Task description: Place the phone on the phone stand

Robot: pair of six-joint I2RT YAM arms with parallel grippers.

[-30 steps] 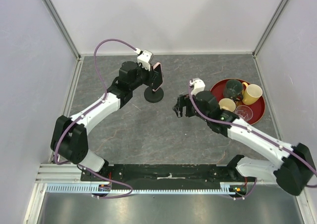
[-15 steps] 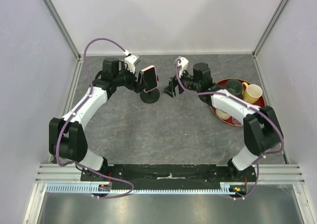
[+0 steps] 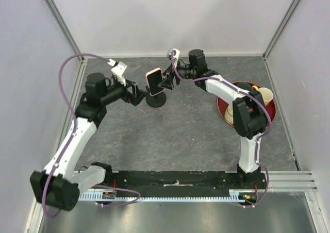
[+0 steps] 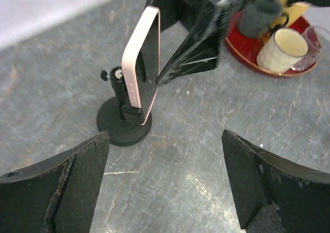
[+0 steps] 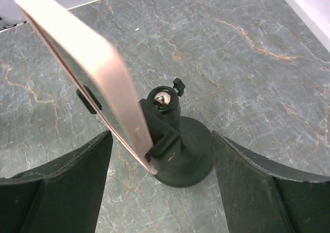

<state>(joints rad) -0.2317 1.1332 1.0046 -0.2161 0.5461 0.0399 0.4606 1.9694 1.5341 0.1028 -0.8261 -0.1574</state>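
A grey, veined stone surface (image 3: 154,135) fills a white-walled enclosure. Two white-and-black robot arms reach from its near edge towards the far middle, meeting from opposite sides.

The left claw (image 4: 165,134) is spread wide and holds nothing. It sits just short of the stand on the left, its two black fingers (image 4: 56,192) well apart.

The right claw (image 5: 161,135) is also spread wide and empty. Its fingers (image 5: 268,192) flank the stand without touching it in the wrist view.

To the right lies a round red tray (image 3: 271,111), partly hidden by the right arm. It carries several cups, including a cream mug (image 4: 281,50).

A slim smartphone in a pale pink case (image 3: 153,81) sits in the cradle of a small black stand with a round disc base (image 3: 156,101). The phone stands on its short end, leaning back, its lower end gripped by the stand's small clamp. A shiny ball joint (image 5: 164,98) shows at the top of the stand's post, just behind the phone.
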